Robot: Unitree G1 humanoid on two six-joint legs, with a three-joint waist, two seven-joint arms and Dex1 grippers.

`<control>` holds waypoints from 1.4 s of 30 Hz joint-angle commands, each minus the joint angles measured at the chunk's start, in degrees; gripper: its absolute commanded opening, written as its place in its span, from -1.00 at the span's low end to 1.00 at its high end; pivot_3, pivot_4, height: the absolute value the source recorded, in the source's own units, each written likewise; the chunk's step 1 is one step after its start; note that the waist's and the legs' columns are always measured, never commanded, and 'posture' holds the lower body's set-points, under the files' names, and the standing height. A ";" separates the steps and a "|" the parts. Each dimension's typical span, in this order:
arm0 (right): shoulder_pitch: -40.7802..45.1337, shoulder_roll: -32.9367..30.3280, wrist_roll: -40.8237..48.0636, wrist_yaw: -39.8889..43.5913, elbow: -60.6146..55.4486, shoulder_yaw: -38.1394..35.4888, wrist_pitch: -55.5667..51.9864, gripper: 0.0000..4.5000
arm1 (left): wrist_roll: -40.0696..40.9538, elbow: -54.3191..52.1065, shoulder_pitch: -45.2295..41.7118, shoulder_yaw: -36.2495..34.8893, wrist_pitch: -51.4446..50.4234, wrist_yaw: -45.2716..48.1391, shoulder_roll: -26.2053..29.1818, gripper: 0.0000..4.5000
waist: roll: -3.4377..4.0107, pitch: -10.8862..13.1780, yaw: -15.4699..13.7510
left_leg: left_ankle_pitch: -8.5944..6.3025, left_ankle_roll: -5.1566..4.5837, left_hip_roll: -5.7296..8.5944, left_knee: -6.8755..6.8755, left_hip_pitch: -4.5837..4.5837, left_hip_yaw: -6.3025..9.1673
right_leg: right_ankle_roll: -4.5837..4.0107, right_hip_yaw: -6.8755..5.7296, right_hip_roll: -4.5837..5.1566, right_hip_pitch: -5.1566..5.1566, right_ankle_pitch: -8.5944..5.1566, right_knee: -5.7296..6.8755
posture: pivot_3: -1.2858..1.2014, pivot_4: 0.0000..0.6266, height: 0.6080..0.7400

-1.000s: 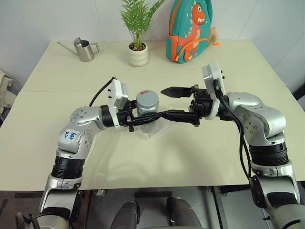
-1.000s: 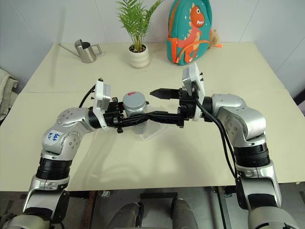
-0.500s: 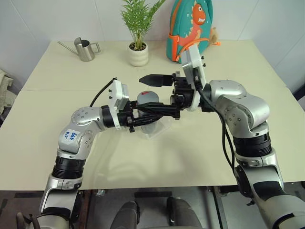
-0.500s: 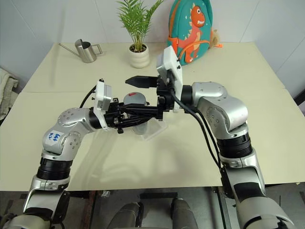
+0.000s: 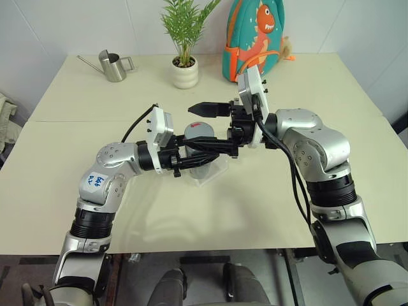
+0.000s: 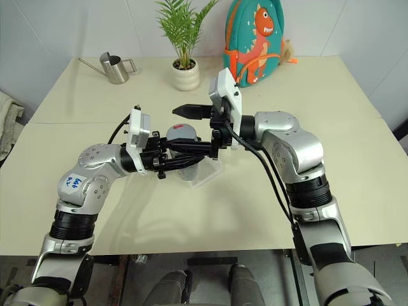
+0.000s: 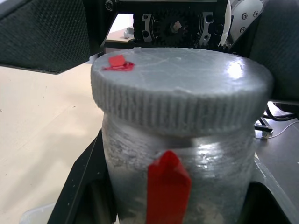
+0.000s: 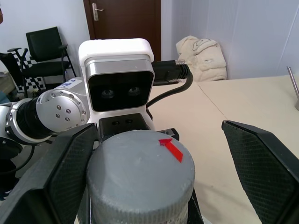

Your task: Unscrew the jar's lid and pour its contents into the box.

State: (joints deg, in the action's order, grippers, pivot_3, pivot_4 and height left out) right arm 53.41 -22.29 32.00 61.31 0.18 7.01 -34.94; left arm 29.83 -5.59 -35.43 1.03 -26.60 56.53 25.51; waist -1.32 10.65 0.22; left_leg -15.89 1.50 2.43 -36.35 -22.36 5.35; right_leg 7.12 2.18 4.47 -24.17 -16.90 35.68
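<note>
Pale worktop [image 5: 268, 210] under white walls, with a watering can [image 5: 113, 65], a potted plant [image 5: 184, 60] and a dinosaur backpack [image 5: 255, 38] along the top of the frame.

Near the middle of the frame, left hand [image 5: 199, 155] shut tight on the jar [image 7: 180, 172], holding it upright above the clear box [image 5: 213, 173]. Lid [image 5: 199, 132] on top, not unscrewed yet. Red mark on the jar's side and another on the lid. Contents hidden behind the cloudy wall, so cannot tell how full.

Right hand [image 5: 209, 127] wide open, gripping nothing, reaching in from the right of the frame. One finger [image 8: 268, 161] above and behind the lid, the other in front of and below it, with the lid between them and a clear gap only on the back finger's side.

Jar standing straight up, lid facing the ceiling, right hand lying flat and pointing left across it. Next step, most likely: close the right hand on the lid's ridged edge and twist. Left hand busy holding, so the right one is the free one and already in place.
</note>
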 commanded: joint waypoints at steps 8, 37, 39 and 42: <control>-0.71 -3.32 2.12 1.27 -0.84 -3.46 -1.51 0.99 | 0.74 -0.73 -1.11 -0.59 1.00 0.22 0.07 -0.07 | 0.00 0.00 0.03 | 0.00 0.00 0.00 0.01 -0.01 -0.01 | 0.00 0.00 0.00 0.00 0.00 -0.01 | 0.03 -0.52 1.00; -0.93 -0.99 5.04 -0.27 -4.69 -2.49 -4.24 0.71 | 0.65 -1.23 -0.46 -0.60 0.78 0.38 0.19 -0.07 | 0.00 0.00 -0.01 | 0.00 0.00 -0.01 0.00 -0.02 -0.02 | 0.00 0.01 0.01 -0.03 0.00 0.01 | 0.03 -0.52 1.00; -1.05 -0.56 5.83 -0.29 -5.23 -2.89 -4.52 0.44 | 0.67 -1.37 -0.31 -0.54 0.70 0.35 0.18 -0.07 | 0.00 0.00 -0.01 | 0.00 0.00 -0.01 0.00 -0.02 -0.02 | 0.00 0.01 0.01 -0.04 0.00 0.01 | 0.03 -0.52 1.00; -1.05 -0.11 6.49 -0.66 -5.68 -3.42 -4.79 0.13 | 0.70 -1.54 -0.11 -0.47 0.61 0.36 0.26 -0.07 | 0.00 0.00 -0.04 | 0.00 0.00 0.00 -0.01 -0.02 -0.02 | 0.00 0.01 0.01 -0.04 0.00 0.02 | 0.03 -0.52 1.00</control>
State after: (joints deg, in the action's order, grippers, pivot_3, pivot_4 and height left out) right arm 51.35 -23.10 36.29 60.91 -2.78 5.69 -39.99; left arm 29.83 -5.23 -35.41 0.79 -26.53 56.83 25.59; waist -1.32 10.65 0.18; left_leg -15.89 1.50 2.43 -36.36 -22.38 5.33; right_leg 7.12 2.19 4.48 -24.21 -16.90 35.69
